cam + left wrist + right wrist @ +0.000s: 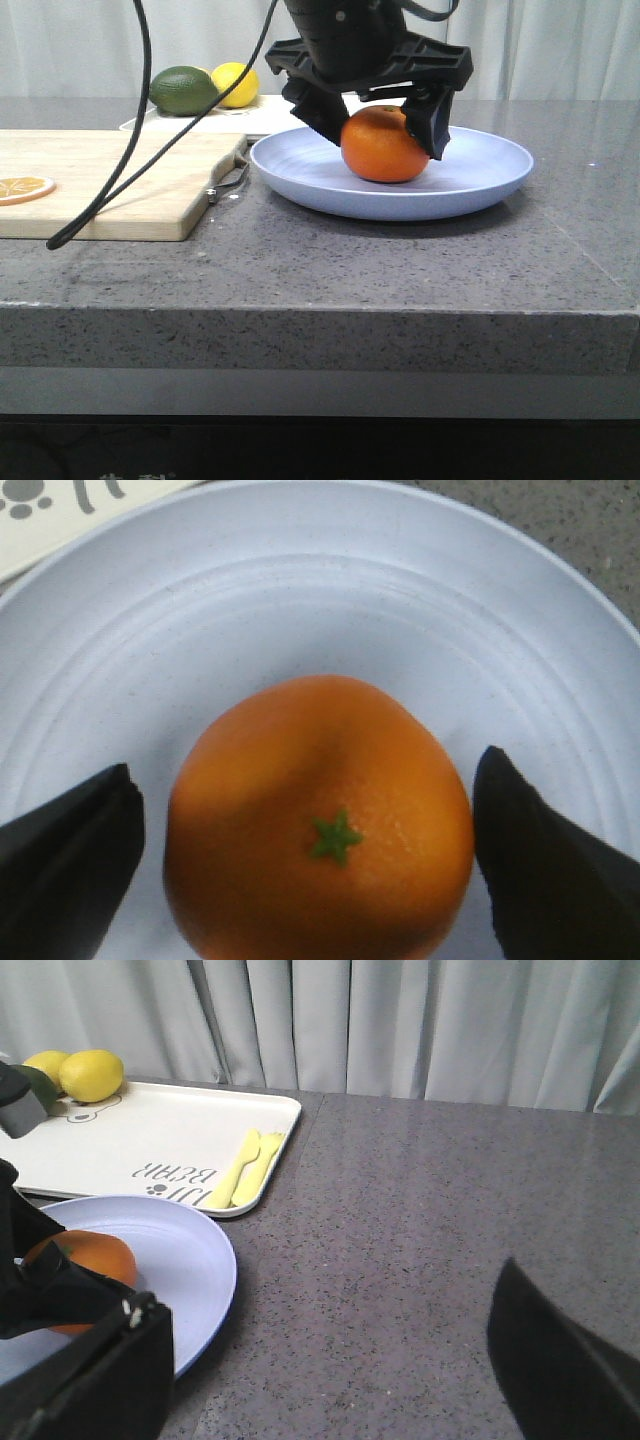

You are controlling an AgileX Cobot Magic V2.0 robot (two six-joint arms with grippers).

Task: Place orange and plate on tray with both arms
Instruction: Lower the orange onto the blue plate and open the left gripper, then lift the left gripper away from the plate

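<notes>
Left hand [385, 118] straddles the round bright-orange fruit [384, 146] on the lavender-blue plastic plate [480, 180], fingers apparently not yet touching. Next: close, lift toward the cream rectangular tray [150, 1140].

My table [420, 270] is dark grey speckled stone with a thick front edge. Directly on it lie a wooden cutting board [110, 180] at my left, the lavender-blue plate [480, 165] just beside the board's metal handle, and farther back the cream tray [150, 1145], partly behind the plate.
</notes>
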